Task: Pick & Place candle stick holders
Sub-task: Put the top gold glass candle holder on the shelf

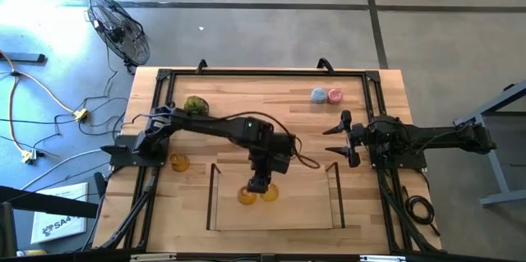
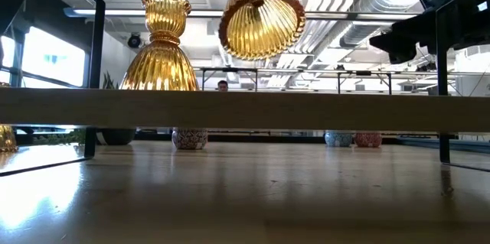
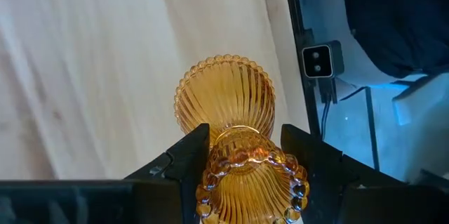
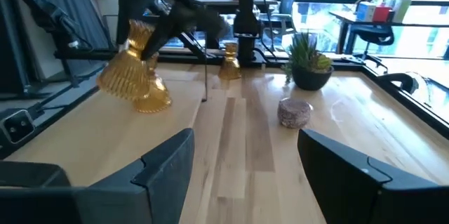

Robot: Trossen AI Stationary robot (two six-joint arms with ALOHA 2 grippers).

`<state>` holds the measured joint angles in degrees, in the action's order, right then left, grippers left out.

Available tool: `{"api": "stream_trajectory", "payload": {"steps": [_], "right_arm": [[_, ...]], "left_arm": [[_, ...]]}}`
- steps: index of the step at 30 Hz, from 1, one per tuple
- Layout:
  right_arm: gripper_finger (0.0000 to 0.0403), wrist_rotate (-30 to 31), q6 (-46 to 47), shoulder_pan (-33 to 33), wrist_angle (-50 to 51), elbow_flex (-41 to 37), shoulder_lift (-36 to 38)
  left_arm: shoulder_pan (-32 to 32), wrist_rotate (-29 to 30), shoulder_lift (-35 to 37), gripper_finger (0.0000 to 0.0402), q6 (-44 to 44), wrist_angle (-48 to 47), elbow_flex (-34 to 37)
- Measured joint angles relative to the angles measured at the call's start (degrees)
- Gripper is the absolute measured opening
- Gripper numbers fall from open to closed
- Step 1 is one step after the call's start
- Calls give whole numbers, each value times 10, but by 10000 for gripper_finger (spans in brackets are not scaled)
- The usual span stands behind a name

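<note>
- Nearest the table's [image 1: 386, 81] front edge, over the raised wooden shelf, the left claw [image 1: 258, 185] is clenched on an amber holder [image 1: 269, 193] and carries it tilted, off the shelf top; the low view shows its ribbed bell hanging clear of the wood.
- Just beside it a second amber holder [image 2: 161, 45] stands upright on the shelf.
- The grip sits at the narrow waist under the beaded rim, fingers [image 3: 184, 159] on either side. I judge that the best spot: the flared ends stop it sliding through.
- These look like pressed glass: stiff, slick, brittle, light enough for one claw. Setting it down gently matters, and it hangs close to its neighbour, so a knock is the risk.
- Off the shelf, near the table's left edge, a third amber holder [image 1: 178, 162] stands alone.
- At the right edge the right claw [image 1: 339, 137] waits, released and empty, well apart from the shelf.
- Further back sits a green plant ball [image 1: 196, 105].
- Towards the far right corner, a pale blue holder [image 1: 318, 94] and a pink holder [image 1: 334, 94] stand touching or nearly so.
</note>
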<state>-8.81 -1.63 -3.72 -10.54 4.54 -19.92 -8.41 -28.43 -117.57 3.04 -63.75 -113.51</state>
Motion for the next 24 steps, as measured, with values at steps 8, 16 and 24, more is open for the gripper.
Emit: {"api": "stream_trajectory", "payload": {"steps": [8,16,24], "right_arm": [[249,-17,15,0,-5,0,0],[249,-21,18,20,-8,0,0],[249,19,16,77,-12,0,0]], "left_arm": [[-19,-12,0,158,40,104,79],[-26,4,1,159,67,147,119],[-27,5,3,161,86,157,130]]}}
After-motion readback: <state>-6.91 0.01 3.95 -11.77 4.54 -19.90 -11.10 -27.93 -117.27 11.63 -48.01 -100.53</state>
